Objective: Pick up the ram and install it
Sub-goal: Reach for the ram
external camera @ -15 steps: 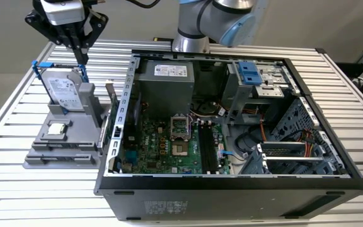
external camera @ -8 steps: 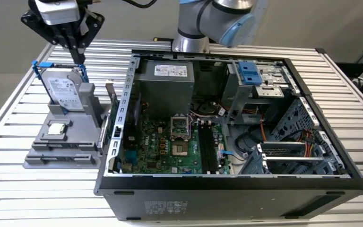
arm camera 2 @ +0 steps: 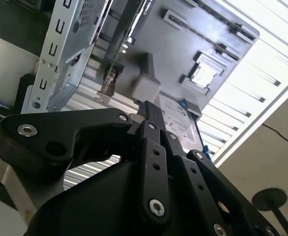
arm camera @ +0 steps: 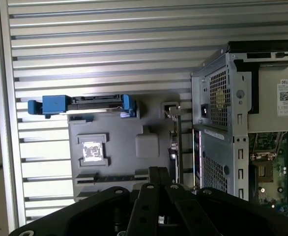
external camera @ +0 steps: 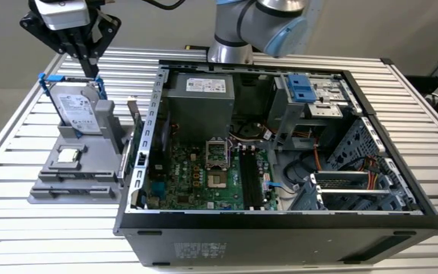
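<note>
Jaws of the black metal gripper [external camera: 93, 72] we see closed, empty; the thin dark ram stick [external camera: 137, 123] stands at its six o'clock.

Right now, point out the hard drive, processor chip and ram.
hard drive [external camera: 77, 108], exterior view, label face.
processor chip [arm camera: 91, 150], first wrist view, silver top.
ram [arm camera: 174, 138], first wrist view, top edge.
</note>
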Controlling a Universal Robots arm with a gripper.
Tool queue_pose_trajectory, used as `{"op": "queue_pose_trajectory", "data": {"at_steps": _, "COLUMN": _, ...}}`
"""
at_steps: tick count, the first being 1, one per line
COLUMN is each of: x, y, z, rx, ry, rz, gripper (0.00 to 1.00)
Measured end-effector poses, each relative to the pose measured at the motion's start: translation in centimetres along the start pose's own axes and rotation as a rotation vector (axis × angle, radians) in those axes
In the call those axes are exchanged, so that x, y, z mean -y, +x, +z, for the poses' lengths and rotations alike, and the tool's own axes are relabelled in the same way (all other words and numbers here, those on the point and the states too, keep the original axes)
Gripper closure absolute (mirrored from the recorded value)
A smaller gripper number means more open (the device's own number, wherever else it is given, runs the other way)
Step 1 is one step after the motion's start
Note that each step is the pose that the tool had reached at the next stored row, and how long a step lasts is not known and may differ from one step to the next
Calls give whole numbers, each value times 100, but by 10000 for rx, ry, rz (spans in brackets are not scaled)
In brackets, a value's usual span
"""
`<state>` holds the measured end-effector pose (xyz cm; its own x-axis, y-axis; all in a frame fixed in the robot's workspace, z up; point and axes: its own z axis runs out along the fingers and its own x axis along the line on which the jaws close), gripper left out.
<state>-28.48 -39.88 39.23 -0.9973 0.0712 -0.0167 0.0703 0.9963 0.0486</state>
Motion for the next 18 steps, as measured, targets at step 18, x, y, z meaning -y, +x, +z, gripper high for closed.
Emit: {"op": "queue_pose_trajectory", "data": {"at_steps": 18, "x": 12, "y": 174, "z": -2, "rx": -5, "ry": 1, "rz": 0, "gripper": 100}}
